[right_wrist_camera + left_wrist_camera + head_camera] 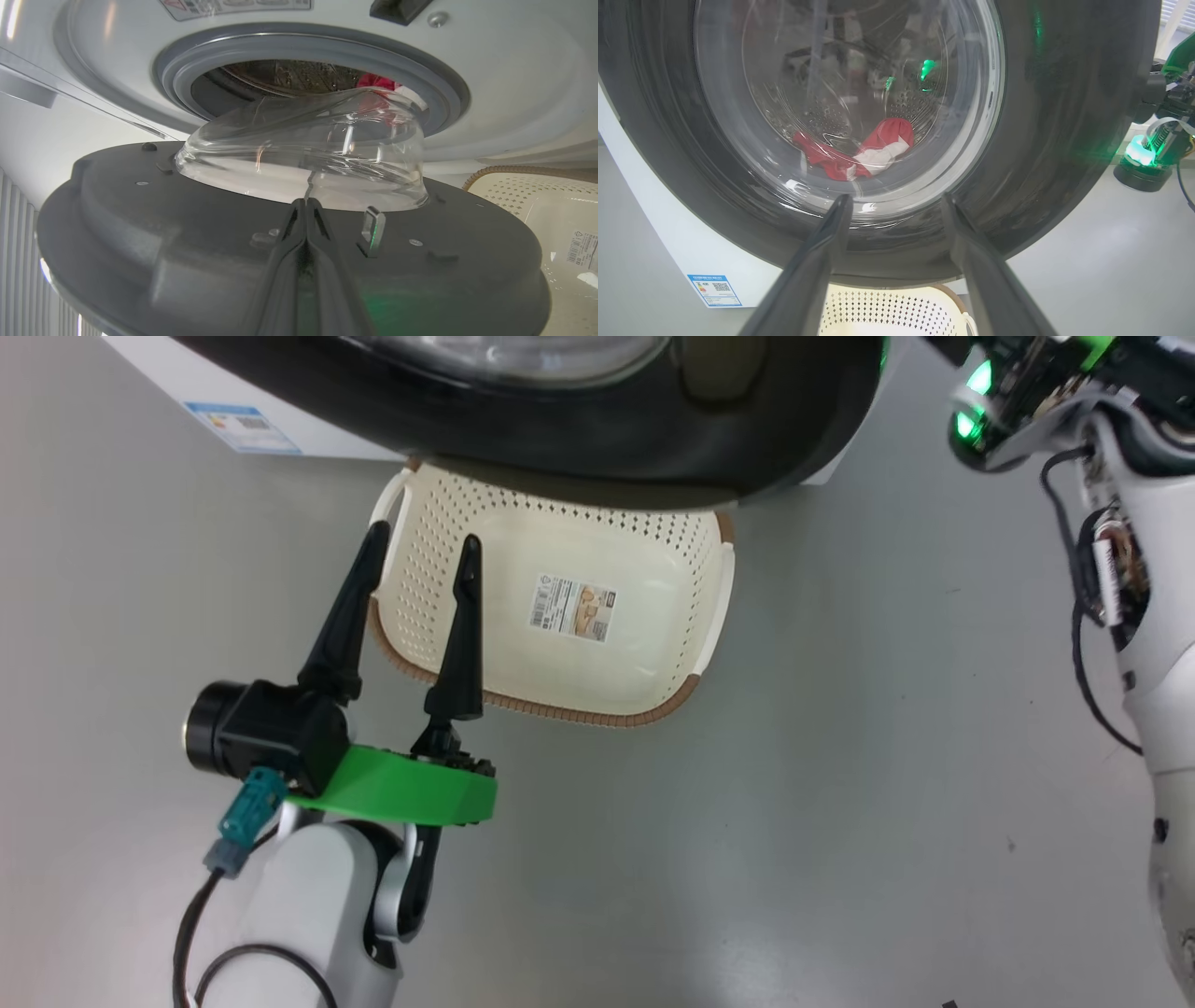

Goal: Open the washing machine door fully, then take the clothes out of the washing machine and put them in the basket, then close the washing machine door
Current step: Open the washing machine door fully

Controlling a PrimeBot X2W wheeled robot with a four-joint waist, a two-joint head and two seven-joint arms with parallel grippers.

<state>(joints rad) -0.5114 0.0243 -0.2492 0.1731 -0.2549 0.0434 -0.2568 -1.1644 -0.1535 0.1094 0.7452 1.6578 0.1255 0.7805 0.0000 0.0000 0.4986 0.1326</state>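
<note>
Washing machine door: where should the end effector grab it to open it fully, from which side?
Likely the rim's free edge by the latch hook, approached from the inner side through the gap. The washing machine door stands ajar, exposing that flat edge; the bulging glass bowl offers no hold. The right end effector, now shut, must open first.

Bright, even light; the glossy pale grey floor (840,821) carries a soft sheen. Green glints and white glare streak the round black-rimmed glass door (1045,140). Wrist views bow at their edges.
</note>
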